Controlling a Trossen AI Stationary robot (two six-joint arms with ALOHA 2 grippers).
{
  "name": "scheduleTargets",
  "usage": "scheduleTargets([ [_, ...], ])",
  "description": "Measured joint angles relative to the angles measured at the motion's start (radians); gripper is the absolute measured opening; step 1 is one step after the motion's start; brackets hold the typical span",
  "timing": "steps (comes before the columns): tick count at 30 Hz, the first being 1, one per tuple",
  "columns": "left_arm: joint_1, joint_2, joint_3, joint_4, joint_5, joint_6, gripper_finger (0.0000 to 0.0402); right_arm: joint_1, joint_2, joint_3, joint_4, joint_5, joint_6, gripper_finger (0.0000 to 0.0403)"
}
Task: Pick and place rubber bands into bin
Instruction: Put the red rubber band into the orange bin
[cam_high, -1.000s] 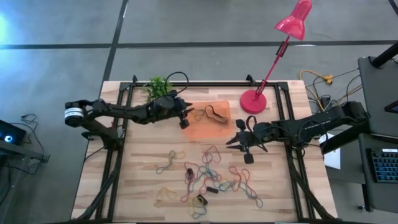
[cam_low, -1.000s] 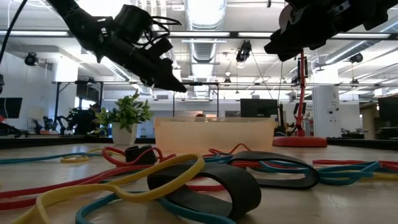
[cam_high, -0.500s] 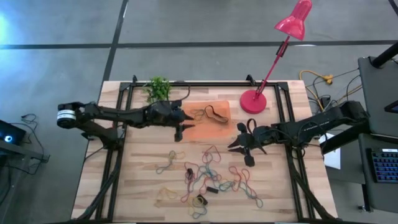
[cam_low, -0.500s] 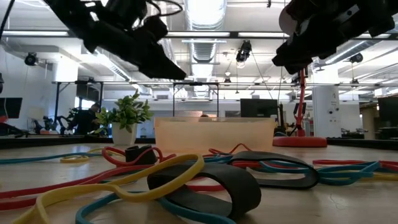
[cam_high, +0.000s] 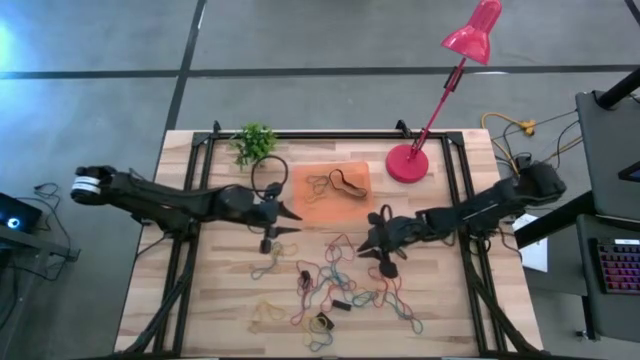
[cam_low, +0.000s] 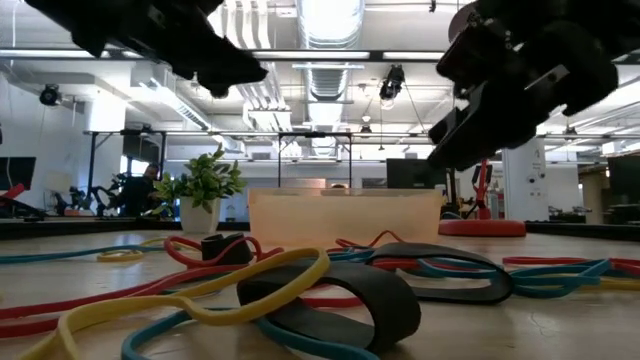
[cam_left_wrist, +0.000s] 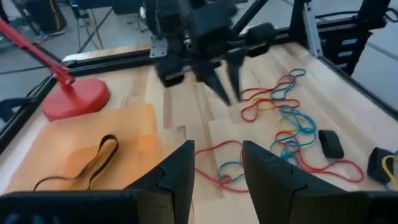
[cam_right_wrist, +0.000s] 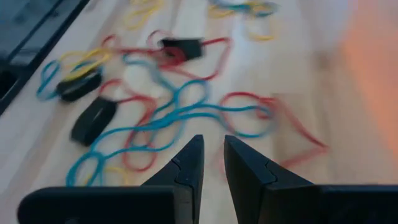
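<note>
Left tool (cam_high: 284, 222) withdrawn from bin (cam_high: 335, 193), empty, open

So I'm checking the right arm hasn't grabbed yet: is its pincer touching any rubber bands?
Apart. The low view shows the right pincer in the air, well above the rubber bands on the table.

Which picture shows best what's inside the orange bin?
The high view: it looks straight down into the bin, showing two bands lying inside. The left wrist view shows one black band in it. The low view shows only its side wall. The right wrist view gives just an orange blur.
</note>
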Motion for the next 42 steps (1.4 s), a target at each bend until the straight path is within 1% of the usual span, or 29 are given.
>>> scheduleTargets([
  [2, -0.011, -0.014, -0.020, -0.002, -0.028, -0.001, 0.0118, 0.000, 0.045, 0.039, -0.006, -0.025, -0.004, 0.0054],
  [5, -0.021, -0.031, -0.046, 0.000, -0.060, -0.023, 0.0118, -0.006, 0.094, 0.110, -0.015, 0.018, 0.023, 0.0054],
  [7, -0.023, -0.039, -0.065, 0.003, -0.074, -0.031, 0.0118, -0.016, 0.115, 0.156, -0.073, 0.036, 0.044, 0.0054],
  [10, -0.023, -0.046, -0.093, 0.009, -0.078, -0.062, 0.0118, -0.031, 0.138, 0.216, -0.205, 0.081, 0.129, 0.0054],
  [12, -0.026, -0.049, -0.112, 0.008, -0.088, -0.079, 0.0118, -0.036, 0.155, 0.245, -0.272, 0.087, 0.165, 0.0057],
  [15, -0.031, -0.049, -0.148, 0.052, -0.104, -0.079, 0.0118, -0.036, 0.181, 0.275, -0.332, 0.086, 0.222, 0.0074],
  [19, -0.031, -0.059, -0.164, 0.077, -0.115, -0.072, 0.0118, -0.035, 0.206, 0.325, -0.382, 0.091, 0.267, 0.0111],
  [23, -0.032, -0.080, -0.164, 0.077, -0.116, -0.050, 0.0118, -0.035, 0.236, 0.369, -0.447, 0.160, 0.292, 0.0142],
  [26, -0.032, -0.096, -0.165, 0.074, -0.115, -0.048, 0.0118, -0.036, 0.257, 0.401, -0.508, 0.191, 0.321, 0.0156],
  [29, -0.033, -0.112, -0.169, 0.077, -0.115, -0.046, 0.0118, -0.036, 0.275, 0.415, -0.540, 0.202, 0.342, 0.0161],
  [35, -0.033, -0.147, -0.200, 0.079, -0.115, -0.045, 0.0118, -0.036, 0.277, 0.408, -0.542, 0.238, 0.400, 0.0162],
  [42, -0.032, -0.182, -0.218, 0.086, -0.125, -0.042, 0.0118, -0.035, 0.278, 0.402, -0.567, 0.268, 0.443, 0.0153],
])
